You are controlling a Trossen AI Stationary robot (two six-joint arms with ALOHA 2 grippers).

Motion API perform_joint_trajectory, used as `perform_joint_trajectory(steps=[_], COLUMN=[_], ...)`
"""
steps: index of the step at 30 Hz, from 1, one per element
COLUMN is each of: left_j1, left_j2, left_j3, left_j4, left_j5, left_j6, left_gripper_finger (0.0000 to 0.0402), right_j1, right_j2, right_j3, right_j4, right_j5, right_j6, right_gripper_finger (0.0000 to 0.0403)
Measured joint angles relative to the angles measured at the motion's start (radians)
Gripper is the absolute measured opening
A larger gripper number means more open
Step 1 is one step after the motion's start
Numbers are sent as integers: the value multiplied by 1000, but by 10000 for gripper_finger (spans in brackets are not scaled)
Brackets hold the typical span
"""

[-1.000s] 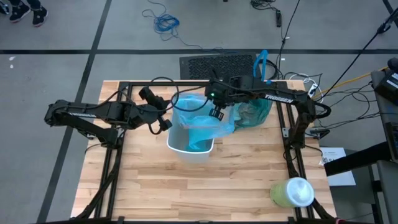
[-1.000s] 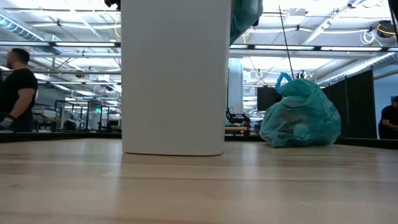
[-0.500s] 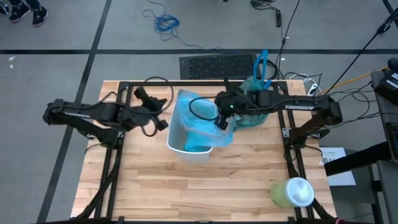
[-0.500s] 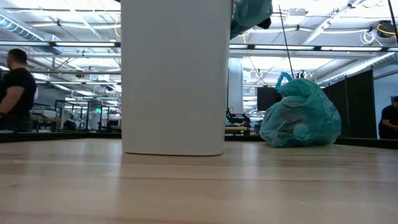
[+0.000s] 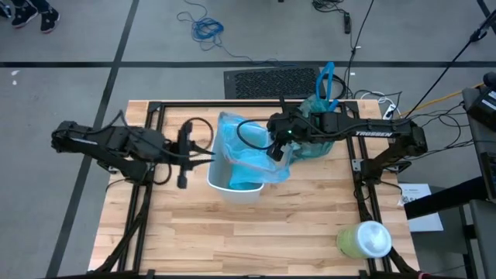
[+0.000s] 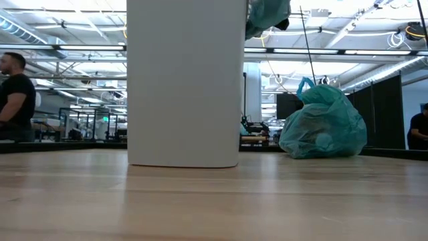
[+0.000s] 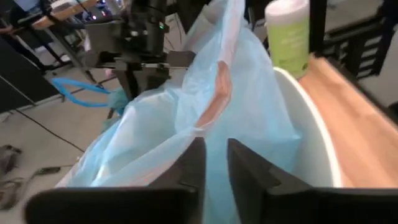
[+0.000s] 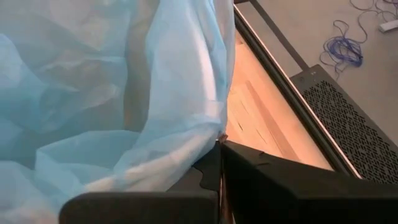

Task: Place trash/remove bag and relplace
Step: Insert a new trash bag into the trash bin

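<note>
Right gripper (image 8: pixel 221 163) jaws pinched on sky-blue bag (image 5: pixel 246 151); left gripper (image 7: pixel 214 163) jaws slightly apart, empty.

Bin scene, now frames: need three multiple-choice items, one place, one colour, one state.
1. Where is the tied teal bag?
A. inside the bin
B. on the table beside the bin
C. on the floor

2. What colour is the bag draped in the bin?
A. pale blue
B. black
C. red

3. What is the right gripper doing?
A. hanging open, clear of everything
B. shut on the pale blue bag
C. gripping the green container

Key: 1 B, it sits on the wood right of the bin; 2 A, sky-blue film fills the rim; 3 B, jaws pinch the film's edge.
</note>
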Motion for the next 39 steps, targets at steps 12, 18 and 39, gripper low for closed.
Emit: perform_joint_trajectory(steps=[12, 18, 39], left_j1=[3, 11, -120], left_j2=[125, 215, 246], left_j3=[66, 127, 151], left_j4=[48, -45, -143], left_j5=[-94, -92, -82], left_j6=[107, 125, 158], left_gripper_finger=[178, 180, 5], right_j1=[0, 0, 0], right_j2=[0, 1, 1], right_j3=[0, 0, 0], right_j4=[-1, -1, 0], right_j5=[0, -1, -5], right_j6=[-18, -18, -27], right_gripper_finger=[0, 0, 0])
